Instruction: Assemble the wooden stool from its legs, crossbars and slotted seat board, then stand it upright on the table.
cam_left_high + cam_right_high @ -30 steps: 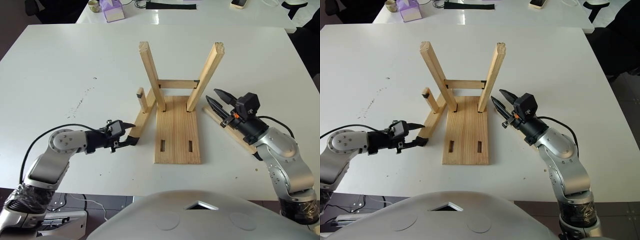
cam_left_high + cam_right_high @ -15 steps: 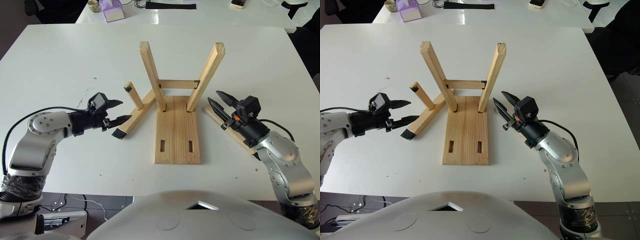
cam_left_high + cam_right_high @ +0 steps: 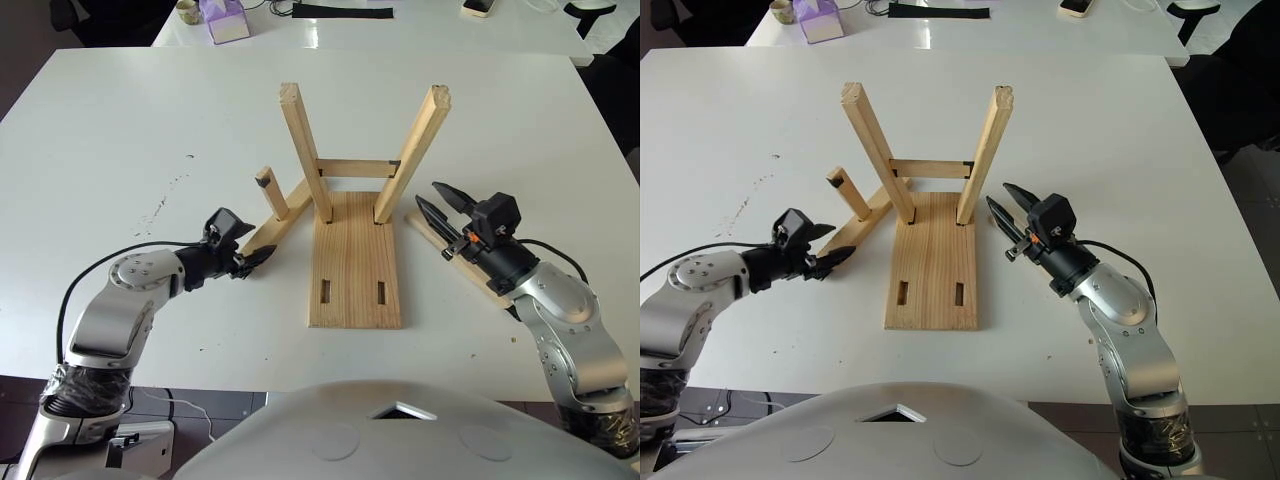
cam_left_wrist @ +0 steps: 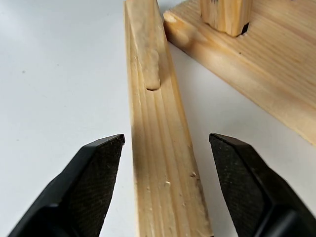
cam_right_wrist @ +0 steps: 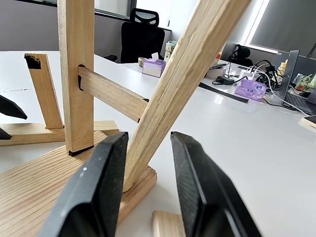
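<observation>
left jaws apart, loose leg piece (image 4: 160,148) lying on the desk (image 3: 120,130) between them, unclamped; right jaws apart, seat board (image 3: 353,262) with its two upright legs (image 3: 305,150) just beside them.

A slotted seat board (image 3: 932,262) lies flat at the centre of the white table (image 3: 1120,130). Two legs (image 3: 877,150) rise from its far end, joined by a crossbar (image 3: 929,168). Left of the board a loose leg piece (image 3: 862,224) lies slanted, with a short stub (image 3: 845,192) sticking up. The left gripper (image 3: 832,245), at lower left, has its fingers spread about that piece's near end. The right gripper (image 3: 998,195), fingers parted, sits just right of the board, near the right leg's base. A purple box (image 3: 818,19) stands on the table behind, at the top left.
</observation>
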Motion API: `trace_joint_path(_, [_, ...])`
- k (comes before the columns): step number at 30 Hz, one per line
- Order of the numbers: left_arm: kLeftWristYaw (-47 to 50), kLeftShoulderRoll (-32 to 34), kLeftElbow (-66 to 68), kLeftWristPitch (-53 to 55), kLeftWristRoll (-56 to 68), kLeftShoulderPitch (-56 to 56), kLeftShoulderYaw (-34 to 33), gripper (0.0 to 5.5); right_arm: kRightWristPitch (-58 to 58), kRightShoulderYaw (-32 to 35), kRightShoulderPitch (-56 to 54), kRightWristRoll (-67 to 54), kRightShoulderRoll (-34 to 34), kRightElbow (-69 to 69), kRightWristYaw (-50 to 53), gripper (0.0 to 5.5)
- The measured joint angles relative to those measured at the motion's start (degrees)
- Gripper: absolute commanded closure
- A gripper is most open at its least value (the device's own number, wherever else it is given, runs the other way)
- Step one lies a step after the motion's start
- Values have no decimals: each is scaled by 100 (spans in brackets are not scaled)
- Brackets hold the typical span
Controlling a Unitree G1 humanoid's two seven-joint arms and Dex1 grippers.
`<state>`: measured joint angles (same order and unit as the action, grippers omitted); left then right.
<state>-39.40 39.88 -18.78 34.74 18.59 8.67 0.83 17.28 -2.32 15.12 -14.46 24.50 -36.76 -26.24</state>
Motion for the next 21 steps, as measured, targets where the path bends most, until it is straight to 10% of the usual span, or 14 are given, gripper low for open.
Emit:
trace_joint_path(16, [408,-734,1167,-919,-73,-320,-97,347,0,-45,-173,21,24,175,-106,393])
trace_joint_path(21, [746,-1103,1942,-815,1169,-1640,-1820,347,11,170,-307,-289,32,161,-210,393])
